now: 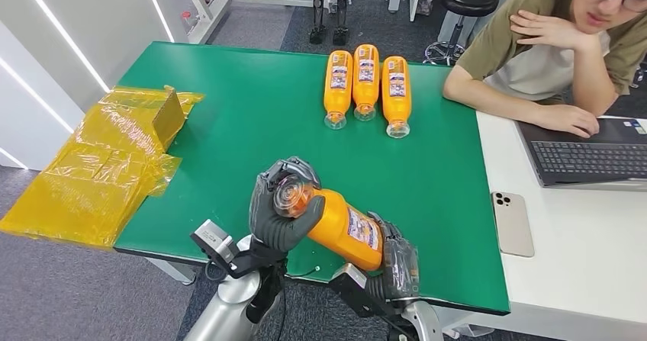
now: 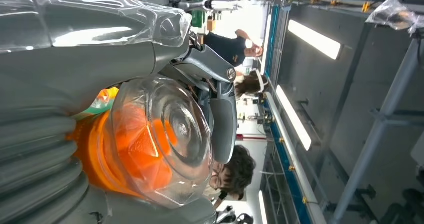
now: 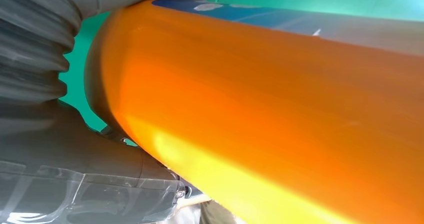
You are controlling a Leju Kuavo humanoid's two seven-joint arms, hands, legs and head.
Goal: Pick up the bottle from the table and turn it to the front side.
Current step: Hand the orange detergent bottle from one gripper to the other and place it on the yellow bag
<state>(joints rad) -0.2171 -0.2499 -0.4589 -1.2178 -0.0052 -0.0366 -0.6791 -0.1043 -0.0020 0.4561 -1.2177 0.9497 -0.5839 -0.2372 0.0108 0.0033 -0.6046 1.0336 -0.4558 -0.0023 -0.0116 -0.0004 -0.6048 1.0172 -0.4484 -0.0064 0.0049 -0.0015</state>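
An orange bottle (image 1: pixel 343 225) with a clear cap and a white-blue label is lifted above the near edge of the green table (image 1: pixel 229 120). My left hand (image 1: pixel 281 211) grips its cap end. My right hand (image 1: pixel 397 261) grips its base end. In the left wrist view the clear cap (image 2: pixel 160 134) sits between my fingers (image 2: pixel 222 119). Up close in the right wrist view, the orange bottle body (image 3: pixel 270 114) lies against my right hand (image 3: pixel 45 98). Three more orange bottles (image 1: pixel 365 85) lie side by side at the table's far edge, caps toward me.
Crumpled yellow plastic wrap (image 1: pixel 99 165) hangs over the table's left edge. A person (image 1: pixel 549 43) sits at the white table (image 1: pixel 587 265) on the right, with a laptop (image 1: pixel 587 154) and a phone (image 1: pixel 512 223) on it. A black stool (image 1: pixel 467 1) stands behind.
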